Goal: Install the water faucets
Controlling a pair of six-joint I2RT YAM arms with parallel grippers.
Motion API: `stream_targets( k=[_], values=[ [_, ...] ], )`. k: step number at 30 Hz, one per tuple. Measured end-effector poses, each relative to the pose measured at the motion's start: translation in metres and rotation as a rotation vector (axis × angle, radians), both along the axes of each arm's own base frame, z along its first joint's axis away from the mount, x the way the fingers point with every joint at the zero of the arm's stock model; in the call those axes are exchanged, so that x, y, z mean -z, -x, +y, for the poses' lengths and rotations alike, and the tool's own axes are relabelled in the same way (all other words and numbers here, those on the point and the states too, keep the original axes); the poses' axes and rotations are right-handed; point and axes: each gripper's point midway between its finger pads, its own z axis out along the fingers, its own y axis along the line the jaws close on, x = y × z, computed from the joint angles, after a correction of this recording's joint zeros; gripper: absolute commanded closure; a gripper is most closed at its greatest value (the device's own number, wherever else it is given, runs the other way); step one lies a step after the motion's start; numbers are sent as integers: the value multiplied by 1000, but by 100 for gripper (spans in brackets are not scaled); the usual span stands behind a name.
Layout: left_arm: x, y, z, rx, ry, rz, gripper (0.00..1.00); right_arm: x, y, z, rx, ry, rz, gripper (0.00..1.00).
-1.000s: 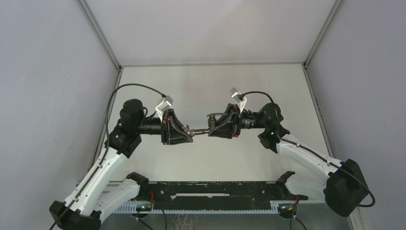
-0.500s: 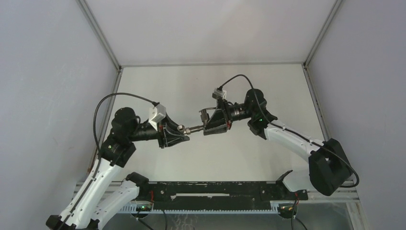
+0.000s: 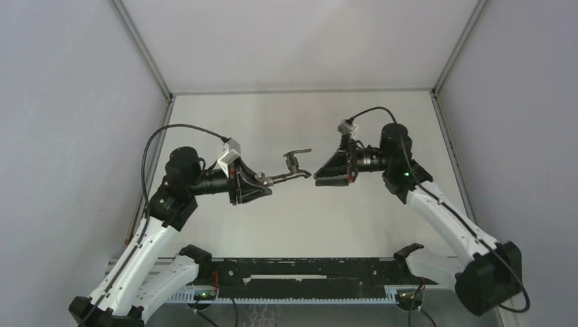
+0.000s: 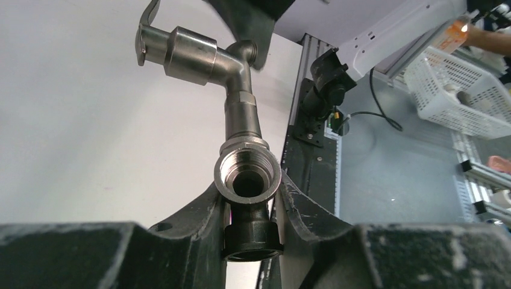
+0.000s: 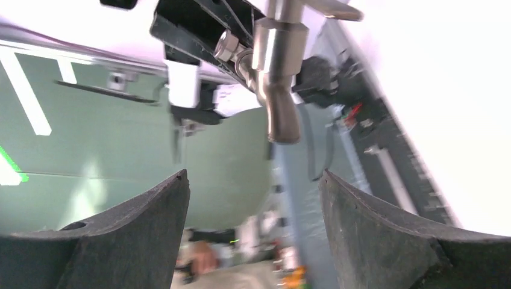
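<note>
The water faucets are joined into one slim grey metal tap (image 3: pixel 290 169) held in the air above the white table (image 3: pixel 307 218). My left gripper (image 3: pixel 264 182) is shut on the stubby threaded fitting (image 4: pixel 249 177) at its near end. The stem (image 4: pixel 241 114) runs away from the fitting to the body and thin lever handle (image 4: pixel 144 30). My right gripper (image 3: pixel 316 179) hangs just right of the tap's spout, apart from it. It is open, with nothing between its fingers (image 5: pixel 150 223). In the right wrist view the tap (image 5: pixel 277 72) shows ahead of and above the right gripper (image 5: pixel 253 180).
A black rail (image 3: pixel 307 272) runs along the near edge between the arm bases. Grey walls close the table in on the left, back and right. A white basket (image 4: pixel 458 90) stands outside the cell.
The right gripper has opened, let go of the tap and drawn back to the right. The left arm stays shut on the fitting and now carries the tap alone.
</note>
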Motion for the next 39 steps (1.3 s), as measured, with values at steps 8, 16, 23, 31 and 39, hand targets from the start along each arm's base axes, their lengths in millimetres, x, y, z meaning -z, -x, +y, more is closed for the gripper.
stream_targets(
  k=[8,16,23,31,39],
  values=[
    [-4,-3,-8,24,8,200,100,-28,20,-37,202,21,-782,0],
    [-18,-1,-13,43,12,388,100,-37,37,-45,331,-21,-1623,1],
    [-21,-1,-14,30,0,508,100,-28,9,-24,329,69,-1850,1],
    [-22,3,-14,37,-3,543,100,-14,-6,6,233,128,-1973,8],
    [-24,9,-14,69,0,549,100,12,-26,26,177,204,-1998,38]
  ],
)
